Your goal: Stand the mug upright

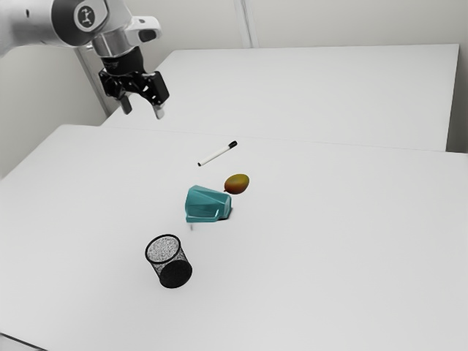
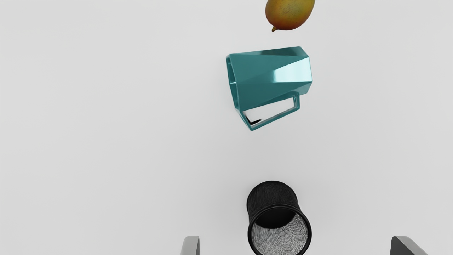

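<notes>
Exterior view: at the upper left, the jaws (image 1: 142, 110) hang over the counter (image 1: 329, 241), wide open, with nothing in them. At the lower left stands a black mesh pen holder (image 1: 170, 261); come down clear of it, as a bump could tip it. Just left of the middle, the teal mug (image 1: 208, 204) lies on its side, mouth to the left and bottom to the right. Its handle (image 2: 276, 118) points toward the pen holder. I think a snug grip, a small lift and a slow turn, mouth up, would work best. Get the bottom flat before letting go. Above the mug lies a marker (image 1: 217, 153), and near it, to the upper right, a mango (image 1: 237, 183) that could roll if poked.
</notes>
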`<state>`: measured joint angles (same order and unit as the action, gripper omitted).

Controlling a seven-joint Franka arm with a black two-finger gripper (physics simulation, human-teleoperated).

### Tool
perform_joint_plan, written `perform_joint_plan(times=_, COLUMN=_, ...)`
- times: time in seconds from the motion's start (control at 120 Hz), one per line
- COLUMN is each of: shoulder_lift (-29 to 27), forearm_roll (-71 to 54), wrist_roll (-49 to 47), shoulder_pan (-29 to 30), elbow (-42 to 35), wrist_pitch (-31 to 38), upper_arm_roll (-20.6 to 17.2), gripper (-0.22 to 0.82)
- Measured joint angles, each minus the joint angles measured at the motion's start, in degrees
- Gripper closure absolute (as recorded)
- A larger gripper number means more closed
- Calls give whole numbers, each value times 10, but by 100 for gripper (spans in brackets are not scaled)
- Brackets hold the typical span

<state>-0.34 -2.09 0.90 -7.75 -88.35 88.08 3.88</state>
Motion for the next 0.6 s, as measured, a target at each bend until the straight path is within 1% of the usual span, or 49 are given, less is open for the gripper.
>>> perform_joint_plan(times=0.233, shoulder_lift=6, forearm_roll=-2, wrist_roll=-1, shoulder_pan=-6, elbow=5, wrist_pitch=-1, upper_arm_roll=0, gripper=2)
perform_joint_plan(times=0.392, shoulder_lift=35, forearm_roll=4, wrist_roll=3, shoulder_pan=-7, elbow=24, wrist_pitch=-2, upper_arm_roll=5, gripper=2)
perform_joint_plan(times=0.458, shoulder_lift=42, forearm_roll=19, wrist_roll=9, shoulder_pan=4, elbow=25, wrist_pitch=0, upper_arm_roll=7, gripper=2)
perform_joint_plan(times=0.6, shoulder_lift=53, forearm_roll=61, wrist_roll=24, shoulder_pan=47, elbow=22, wrist_pitch=8, upper_arm_roll=9, gripper=2)
